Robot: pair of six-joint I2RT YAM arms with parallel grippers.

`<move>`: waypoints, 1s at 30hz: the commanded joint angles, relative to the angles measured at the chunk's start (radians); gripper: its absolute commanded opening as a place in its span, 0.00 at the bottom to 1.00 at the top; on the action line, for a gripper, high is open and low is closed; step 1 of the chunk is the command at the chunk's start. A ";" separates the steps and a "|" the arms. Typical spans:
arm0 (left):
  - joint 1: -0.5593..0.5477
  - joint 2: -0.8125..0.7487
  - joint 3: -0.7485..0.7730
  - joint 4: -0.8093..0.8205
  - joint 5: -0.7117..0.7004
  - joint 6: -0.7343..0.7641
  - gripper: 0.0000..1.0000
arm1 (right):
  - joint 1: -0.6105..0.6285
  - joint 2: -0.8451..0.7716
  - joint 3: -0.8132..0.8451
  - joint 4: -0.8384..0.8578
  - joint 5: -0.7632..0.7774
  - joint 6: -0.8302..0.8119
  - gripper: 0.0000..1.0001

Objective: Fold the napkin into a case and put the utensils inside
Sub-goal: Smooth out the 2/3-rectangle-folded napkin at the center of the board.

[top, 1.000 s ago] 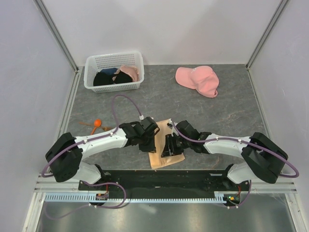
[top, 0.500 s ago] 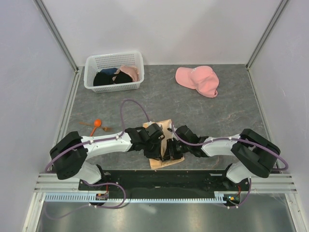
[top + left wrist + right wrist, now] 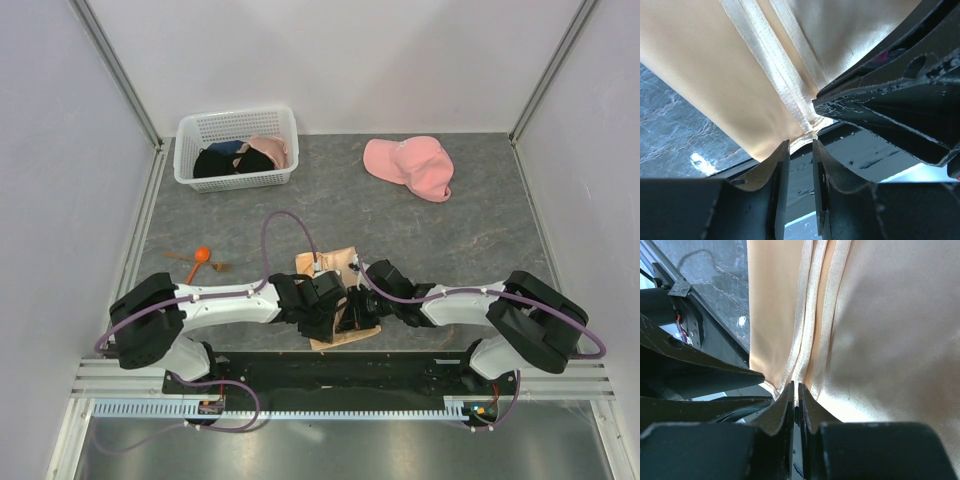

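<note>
The peach-tan napkin lies folded into a narrow strip near the table's front edge, largely covered by both arms. My left gripper is at its near end. In the left wrist view the left gripper is open, with the napkin hem just at the fingertips. My right gripper faces it from the right. In the right wrist view the right gripper is shut on the stacked hems of the napkin. The utensils, among them a spoon with an orange bowl, lie on the table to the left.
A white basket of dark and pink clothes stands at the back left. A pink cap lies at the back right. The black base rail runs just in front of the napkin. White walls enclose the grey table.
The left arm has slid right and nearer, to the napkin's front end, and its jaws have parted. The right jaws have closed on the napkin's hems.
</note>
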 commanded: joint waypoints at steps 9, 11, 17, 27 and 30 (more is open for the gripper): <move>-0.028 0.083 0.107 -0.042 -0.079 -0.011 0.38 | 0.003 0.028 -0.038 0.075 -0.007 0.029 0.12; -0.029 0.092 0.107 -0.043 -0.080 -0.011 0.38 | 0.003 0.031 -0.043 0.084 -0.007 0.032 0.11; -0.035 0.115 0.109 -0.056 -0.102 -0.016 0.34 | 0.003 0.054 -0.046 0.112 -0.017 0.038 0.09; -0.035 0.089 0.127 -0.076 -0.128 -0.026 0.12 | 0.003 0.068 -0.052 0.116 -0.021 0.038 0.08; -0.035 0.086 0.138 -0.079 -0.119 -0.025 0.04 | 0.004 0.070 -0.052 0.119 -0.021 0.038 0.09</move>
